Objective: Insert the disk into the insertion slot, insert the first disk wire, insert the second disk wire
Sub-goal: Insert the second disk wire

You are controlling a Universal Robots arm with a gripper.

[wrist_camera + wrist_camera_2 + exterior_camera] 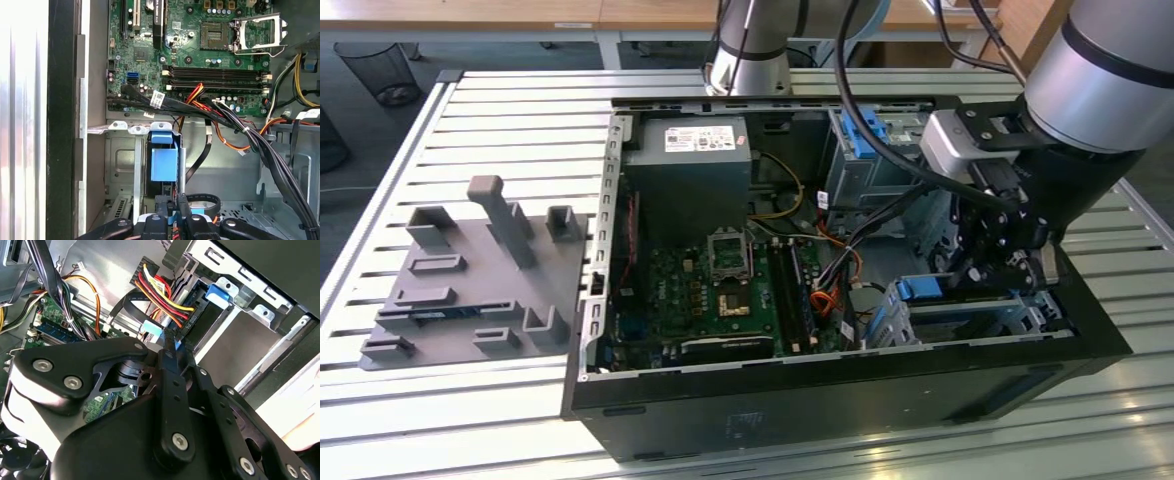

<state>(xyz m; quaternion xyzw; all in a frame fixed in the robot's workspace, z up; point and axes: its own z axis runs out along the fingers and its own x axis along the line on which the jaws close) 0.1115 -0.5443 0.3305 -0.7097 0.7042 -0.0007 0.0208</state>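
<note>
Disk (971, 312): seated in the insertion slot (907, 322), at the case's near right in the exterior view.
End effector (170, 347): fingers part open, apparently by a wire connector at the disk's end.
Progress: disk in; wiring underway.

From here my own gripper (172, 347) linkage blocks most of the second wrist view, so I can't make out what its tips touch beside the black connector (165, 305). The disk (164, 160) sits behind its blue carrier in the first wrist view, perhaps fully seated. The insertion slot (974, 315) lies partly behind the arm.
</note>
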